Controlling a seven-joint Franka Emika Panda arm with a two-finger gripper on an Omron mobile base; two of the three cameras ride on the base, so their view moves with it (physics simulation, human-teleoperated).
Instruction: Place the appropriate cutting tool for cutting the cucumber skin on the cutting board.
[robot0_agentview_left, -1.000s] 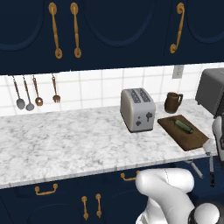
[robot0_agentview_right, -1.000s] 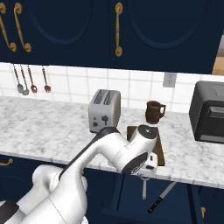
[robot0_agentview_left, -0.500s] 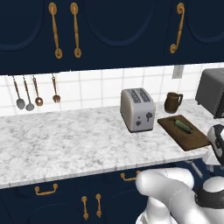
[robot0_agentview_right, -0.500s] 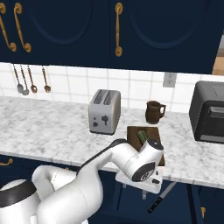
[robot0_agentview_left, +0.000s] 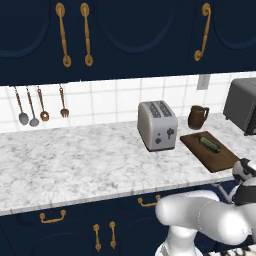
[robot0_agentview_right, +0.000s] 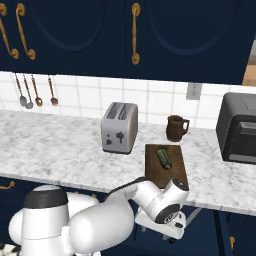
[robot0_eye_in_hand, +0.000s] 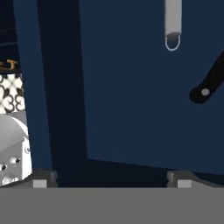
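The cutting board (robot0_agentview_right: 172, 171) lies near the counter's front edge, right of the toaster, and the dark green cucumber (robot0_agentview_right: 163, 158) rests on its far half. Both also sit at the right in the left base view: board (robot0_agentview_left: 217, 159), cucumber (robot0_agentview_left: 209, 144). My wrist (robot0_agentview_right: 169, 216) hangs below the counter edge in front of the board. In the hand view my gripper (robot0_eye_in_hand: 111, 179) is open, its tips wide apart with nothing between them, facing a dark blue surface. The pale grey cutting tool (robot0_eye_in_hand: 173, 19) lies there, cut off by the top edge, its looped end nearest me.
A black riveted handle (robot0_eye_in_hand: 209, 84) lies to the right of the pale tool. On the counter stand a toaster (robot0_agentview_right: 119, 127), a brown mug (robot0_agentview_right: 176, 128) and a dark toaster oven (robot0_agentview_right: 240, 128). Brown-handled spoons and a fork (robot0_agentview_left: 42, 104) hang on the tiled wall at the left.
My hand has sunk steadily from level with the counter's front edge to below it, in front of the board. Board, cucumber and toaster have not moved.
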